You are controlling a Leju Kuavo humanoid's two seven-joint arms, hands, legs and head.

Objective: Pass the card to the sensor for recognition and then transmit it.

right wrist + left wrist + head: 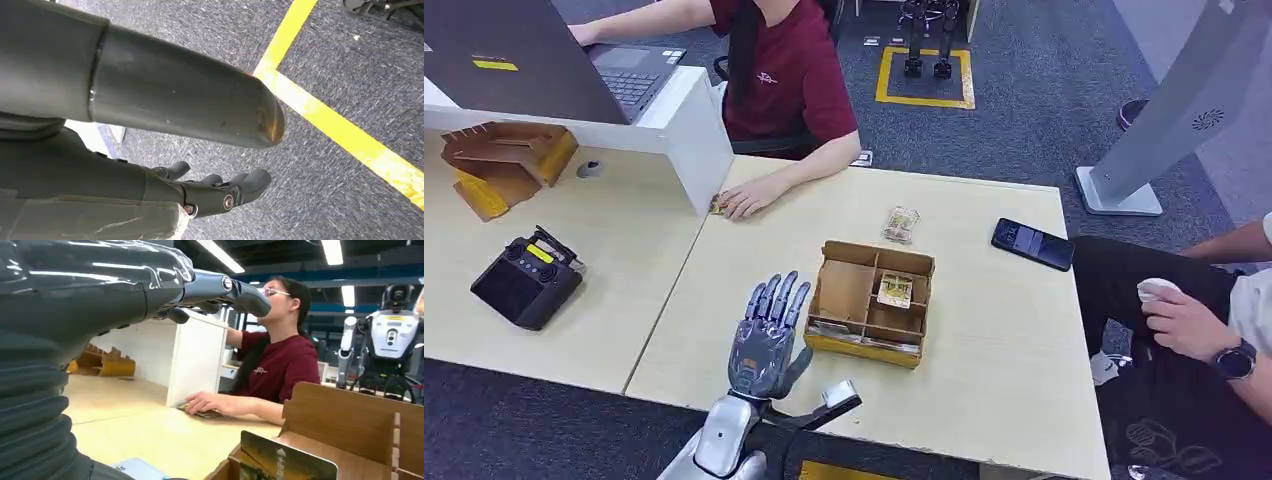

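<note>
Left robot hand (768, 335), fingers spread, beside card box (870, 303).

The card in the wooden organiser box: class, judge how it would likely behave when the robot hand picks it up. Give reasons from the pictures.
The card looks thin and flat, so it is probably light and fairly stiff. Its glossy printed face suggests that it may slip between fingers. It sits in a compartment of the wooden organiser box, so the walls could hinder a pinch by the open left robot hand.

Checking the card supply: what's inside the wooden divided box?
The wooden box holds one card in a far compartment and flat items along its near edge; its walls hide anything beneath them.
</note>
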